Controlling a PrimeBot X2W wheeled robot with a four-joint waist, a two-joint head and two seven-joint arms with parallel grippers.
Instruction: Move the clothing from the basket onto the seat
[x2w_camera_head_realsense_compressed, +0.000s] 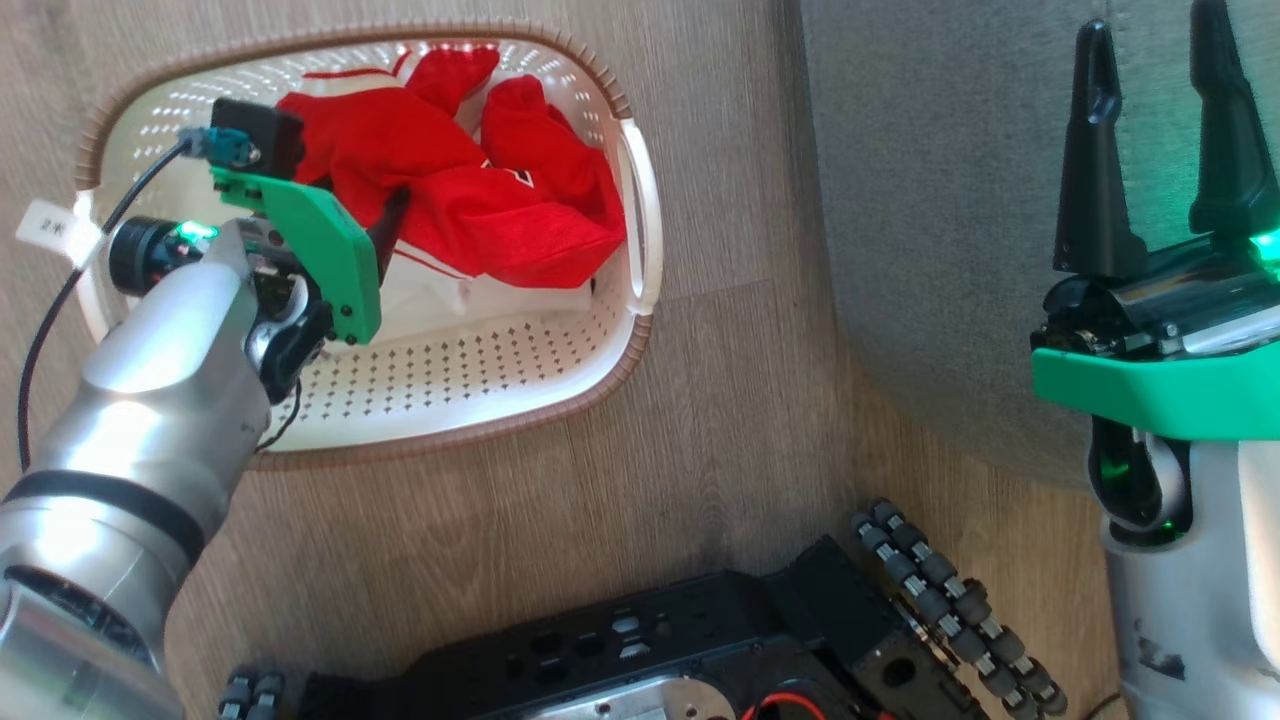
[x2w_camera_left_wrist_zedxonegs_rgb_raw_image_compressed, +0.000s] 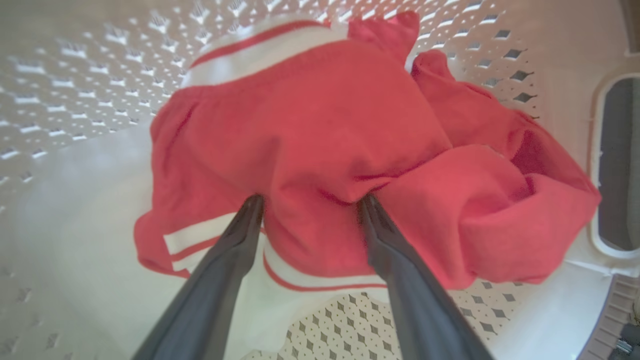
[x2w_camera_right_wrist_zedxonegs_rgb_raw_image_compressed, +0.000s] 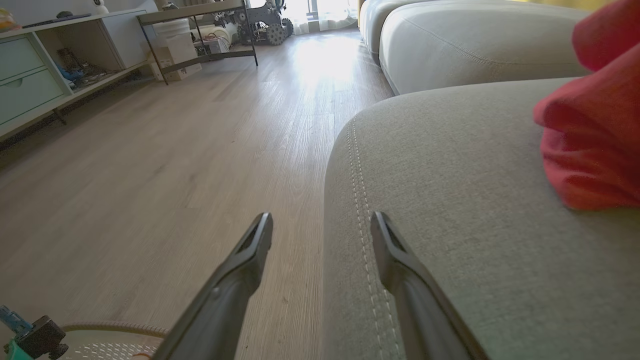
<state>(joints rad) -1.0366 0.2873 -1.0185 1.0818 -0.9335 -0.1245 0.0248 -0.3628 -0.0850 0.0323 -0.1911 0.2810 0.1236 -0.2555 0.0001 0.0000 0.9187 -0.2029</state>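
Observation:
The cream basket (x2w_camera_head_realsense_compressed: 640, 190) stands on the floor at the upper left of the head view, with red-and-white clothing (x2w_camera_head_realsense_compressed: 470, 180) bunched in its far half. My left gripper (x2w_camera_left_wrist_zedxonegs_rgb_raw_image_compressed: 311, 200) reaches down into it, open, both tips pressed against a hump of the red clothing (x2w_camera_left_wrist_zedxonegs_rgb_raw_image_compressed: 310, 130) that bulges between them. My right gripper (x2w_camera_head_realsense_compressed: 1152, 25) stands open at the right, over the rounded corner of the grey seat (x2w_camera_head_realsense_compressed: 940, 200). In the right wrist view the right gripper (x2w_camera_right_wrist_zedxonegs_rgb_raw_image_compressed: 321, 220) straddles the stitched edge of the seat (x2w_camera_right_wrist_zedxonegs_rgb_raw_image_compressed: 450, 200) with nothing between its fingers. One red garment (x2w_camera_right_wrist_zedxonegs_rgb_raw_image_compressed: 590, 130) lies on that cushion.
Wooden floor (x2w_camera_head_realsense_compressed: 720, 420) separates basket and seat. My dark base with roller wheels (x2w_camera_head_realsense_compressed: 950, 600) sits at the bottom. Beyond the seat lies another sofa cushion (x2w_camera_right_wrist_zedxonegs_rgb_raw_image_compressed: 475, 40). Far off to the left stand a drawer unit (x2w_camera_right_wrist_zedxonegs_rgb_raw_image_compressed: 25, 85) and a metal-framed table (x2w_camera_right_wrist_zedxonegs_rgb_raw_image_compressed: 200, 30).

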